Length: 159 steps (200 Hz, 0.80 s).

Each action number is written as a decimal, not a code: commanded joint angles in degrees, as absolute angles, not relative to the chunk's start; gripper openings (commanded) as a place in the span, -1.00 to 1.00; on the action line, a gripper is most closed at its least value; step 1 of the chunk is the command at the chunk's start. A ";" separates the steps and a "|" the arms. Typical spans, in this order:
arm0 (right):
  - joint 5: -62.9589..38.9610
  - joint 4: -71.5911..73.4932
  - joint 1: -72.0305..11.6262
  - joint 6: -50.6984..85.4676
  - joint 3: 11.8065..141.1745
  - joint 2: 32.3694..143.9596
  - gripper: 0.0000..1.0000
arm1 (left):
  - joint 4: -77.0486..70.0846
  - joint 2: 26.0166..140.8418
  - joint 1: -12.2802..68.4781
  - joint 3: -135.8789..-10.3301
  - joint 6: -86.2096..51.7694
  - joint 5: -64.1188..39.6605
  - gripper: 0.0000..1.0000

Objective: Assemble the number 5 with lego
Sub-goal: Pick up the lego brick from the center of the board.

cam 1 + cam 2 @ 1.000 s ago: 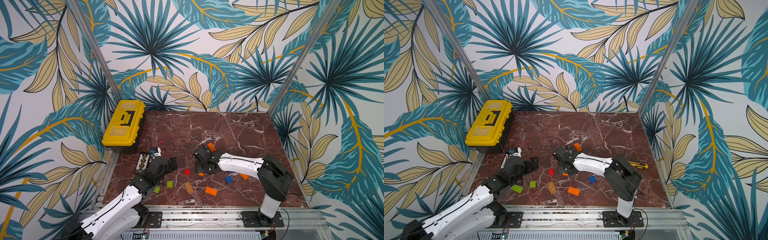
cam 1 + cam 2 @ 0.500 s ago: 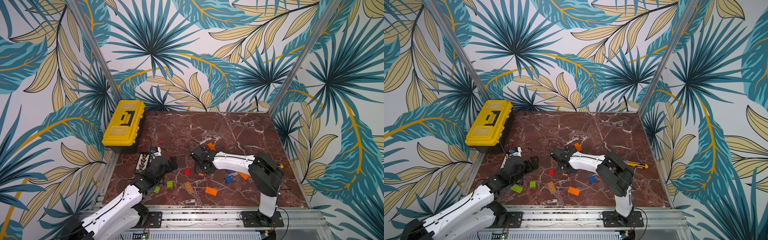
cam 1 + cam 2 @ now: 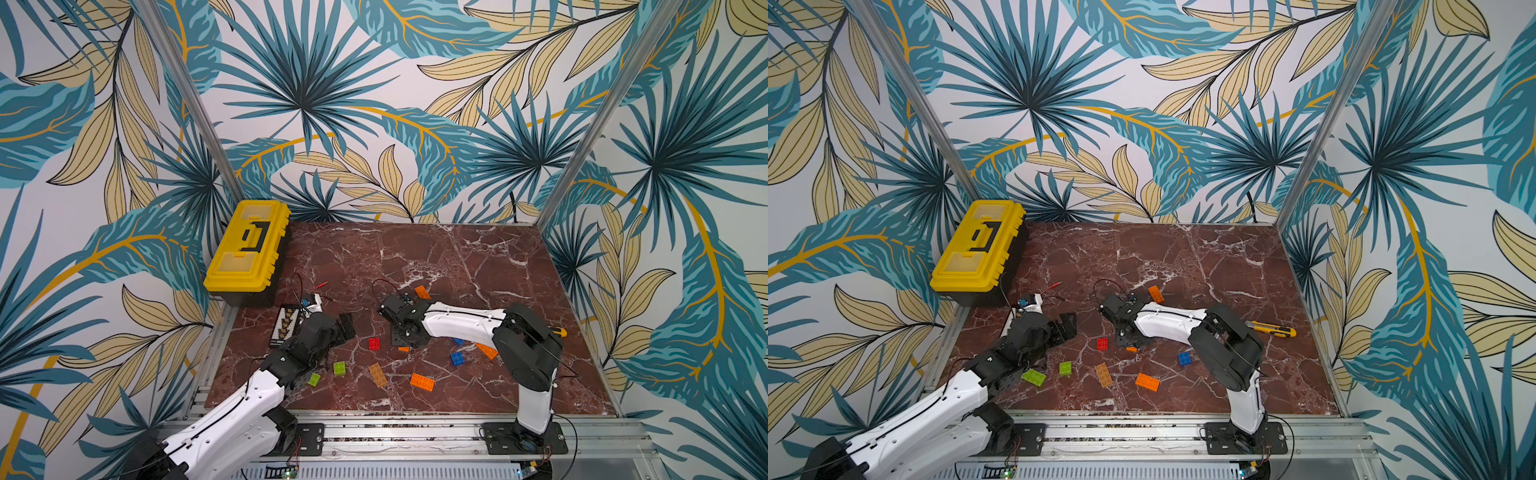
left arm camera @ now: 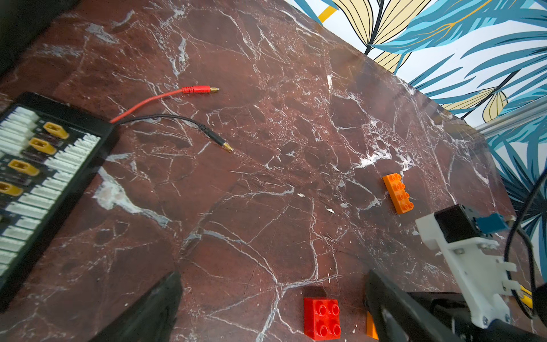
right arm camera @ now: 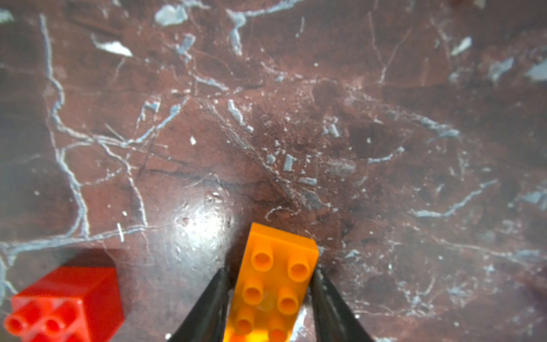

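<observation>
Wide view first: the marble worktop (image 3: 457, 257) is bare across the back, with the yellow toolbox (image 3: 247, 245) parked in the far corner on my left. The lego (image 3: 422, 382) is scattered loose over the near half between my two arms, and no five is started yet. My left hand (image 3: 347, 328) hovers with its jaws spread wide, holding nothing, close to the connector board (image 4: 44, 177). My right hand (image 5: 268, 274) is down at the surface near the middle. The wrist view shows its two fingers closing on the long sides of the orange brick (image 5: 275, 284), which lies flat, studs up. The red brick (image 5: 68, 299) sits just beside it, not touching. The risks as I read them: I'm about to pinch smooth plastic with the fingertips only, and one end pokes out past them. A quick lift could let the brick pivot or squirt free. A low sideways carry could clip that red piece and skid it off. My right elbow is also near the utility knife (image 3: 1268, 328), so a wide swing might knock it.
</observation>
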<state>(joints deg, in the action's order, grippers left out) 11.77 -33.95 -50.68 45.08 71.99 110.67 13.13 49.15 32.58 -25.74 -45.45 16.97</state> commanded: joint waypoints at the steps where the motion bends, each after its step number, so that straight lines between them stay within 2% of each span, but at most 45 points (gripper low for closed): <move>1: 10.28 -36.23 -50.90 44.16 68.28 111.44 -0.28 | 13.75 48.68 32.43 -25.14 -45.09 18.10 0.99; 44: 10.34 -35.99 -50.37 34.53 66.82 108.66 -0.49 | 13.71 48.72 32.44 -25.30 -44.92 18.18 0.99; 91: 8.70 -35.36 -47.42 7.69 66.40 102.09 -0.48 | 13.62 48.81 32.43 -25.05 -44.36 17.71 1.00; 124: 3.70 -33.46 -47.47 -16.75 64.26 97.77 -0.34 | 14.23 49.86 32.34 -24.96 -44.90 17.60 0.99; 159: -0.17 -35.27 -46.42 -29.63 65.96 98.72 -0.29 | 15.38 51.26 31.49 -25.73 -45.88 16.99 0.99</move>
<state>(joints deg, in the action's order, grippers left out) 4.29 -33.30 -47.09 -14.00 65.67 97.60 13.61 50.61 32.29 -25.74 -45.52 17.08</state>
